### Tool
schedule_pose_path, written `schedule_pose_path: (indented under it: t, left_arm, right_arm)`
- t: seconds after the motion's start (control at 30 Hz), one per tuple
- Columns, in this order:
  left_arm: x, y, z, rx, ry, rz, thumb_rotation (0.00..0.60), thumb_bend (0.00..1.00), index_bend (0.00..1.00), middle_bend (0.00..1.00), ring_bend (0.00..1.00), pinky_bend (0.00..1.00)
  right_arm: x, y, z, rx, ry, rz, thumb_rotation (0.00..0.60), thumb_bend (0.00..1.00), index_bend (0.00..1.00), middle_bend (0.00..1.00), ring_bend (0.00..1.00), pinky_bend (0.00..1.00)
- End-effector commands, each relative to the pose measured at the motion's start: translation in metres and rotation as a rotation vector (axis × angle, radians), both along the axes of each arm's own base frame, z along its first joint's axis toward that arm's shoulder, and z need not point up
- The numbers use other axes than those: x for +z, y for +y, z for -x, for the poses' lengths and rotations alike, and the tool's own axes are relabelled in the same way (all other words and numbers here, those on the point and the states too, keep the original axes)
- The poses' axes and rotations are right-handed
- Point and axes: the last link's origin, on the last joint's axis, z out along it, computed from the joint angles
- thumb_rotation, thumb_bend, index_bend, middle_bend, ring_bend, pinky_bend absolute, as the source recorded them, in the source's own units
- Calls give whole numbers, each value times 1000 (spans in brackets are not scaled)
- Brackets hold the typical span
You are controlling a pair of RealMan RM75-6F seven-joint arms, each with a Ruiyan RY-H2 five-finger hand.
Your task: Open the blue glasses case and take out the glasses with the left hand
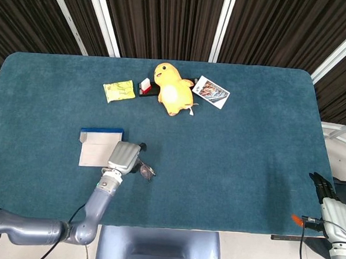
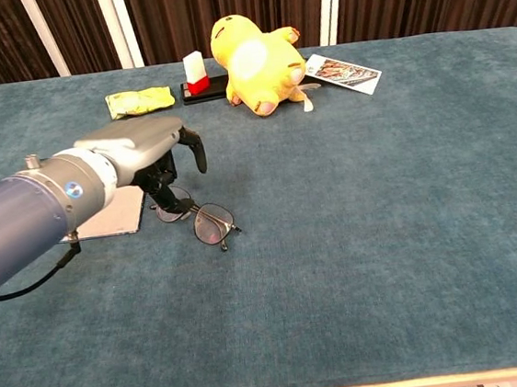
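Left robot hand (image 2: 148,150) over the teal bench (image 2: 379,199), fingers curled down and opening to let go of the glasses (image 2: 201,221), lenses resting just right of the opened blue glasses case (image 1: 99,148). Right robot hand (image 1: 327,200) off the bench's right edge, low, fingers straight; open or closed, cannot tell.

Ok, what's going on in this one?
The robot's left hand is letting go of a pair of glasses just right of the open blue glasses case, so they are already out of the case. The glasses lie on the table. The right hand sits idle at the table's near right edge, holding nothing.
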Motion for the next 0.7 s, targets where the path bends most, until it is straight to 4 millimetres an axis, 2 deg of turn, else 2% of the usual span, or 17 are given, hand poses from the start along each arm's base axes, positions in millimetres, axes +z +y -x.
schedule_pose_path:
  t: [0.03, 0.1, 0.13, 0.2, 0.23, 0.3, 0.37, 0.47, 0.7]
  left_arm:
    - [26, -11, 14, 7, -34, -41, 600, 276, 329, 845, 798, 932]
    - [42, -17, 23, 7, -56, -69, 600, 276, 289, 717, 691, 852]
    - [51, -21, 29, 6, -65, -86, 600, 275, 251, 623, 610, 782]
    - [74, -32, 47, 3, -71, -123, 600, 274, 181, 408, 407, 616]
    - [83, -37, 55, 4, -68, -139, 600, 272, 157, 337, 332, 560]
    - [105, -50, 76, -2, -50, -162, 600, 255, 76, 151, 129, 383]
    - [125, -60, 95, -1, -17, -186, 600, 225, 17, 38, 26, 232]
    - [154, -81, 123, 16, 23, -220, 600, 187, 0, 0, 0, 140]
    - [192, -129, 168, 87, 22, -276, 600, 155, 0, 0, 0, 100]
  right_arm:
    - [0, 0, 0, 2, 2, 2, 600, 175, 0, 0, 0, 199]
    - [0, 0, 0, 3, 4, 3, 600, 174, 0, 0, 0, 199]
    - [1, 0, 0, 4, 6, 4, 600, 174, 0, 0, 0, 199]
    - [1, 0, 0, 9, 11, 4, 600, 174, 0, 0, 0, 199]
    - [1, 0, 0, 11, 15, 5, 600, 175, 0, 0, 0, 199]
    - [1, 0, 0, 17, 27, 6, 600, 175, 0, 0, 0, 199]
    - [0, 1, 1, 19, 35, 7, 600, 175, 0, 0, 0, 199]
    - [0, 1, 0, 28, 53, 13, 600, 175, 0, 0, 0, 199]
    - [1, 2, -2, 68, 85, 41, 600, 174, 0, 0, 0, 199]
